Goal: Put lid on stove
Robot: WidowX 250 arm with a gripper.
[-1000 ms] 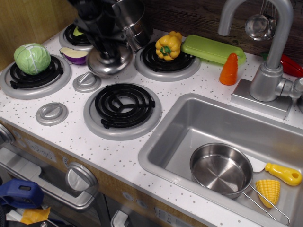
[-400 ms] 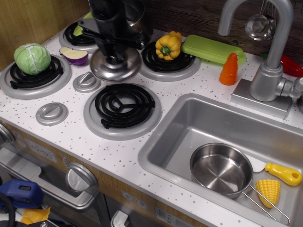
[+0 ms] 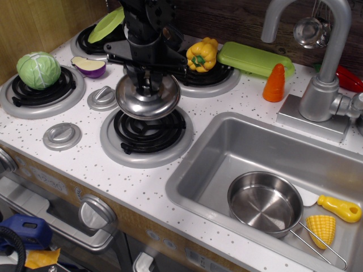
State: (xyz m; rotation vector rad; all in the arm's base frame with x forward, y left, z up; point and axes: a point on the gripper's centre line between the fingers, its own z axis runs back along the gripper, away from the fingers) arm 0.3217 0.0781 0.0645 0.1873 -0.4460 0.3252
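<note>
Cabbage [image 3: 38, 69] sits on the stove's [image 3: 85, 161] far-left burner. Right of it, the gripper [image 3: 148, 86] holds the lid [image 3: 148, 97] by its knob, jaws clamped, above the near burner's [image 3: 148, 133] rear edge. Pepper [image 3: 201, 54], then sink [image 3: 227, 148] with pan [image 3: 265, 202].

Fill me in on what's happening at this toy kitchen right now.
The robot's gripper holds the steel lid by its knob, just above the front burner of the stove. The lid looks not quite set down yet. A cabbage sits on the left burner, a yellow pepper on the back one. A pan and toy corn lie in the sink.
</note>
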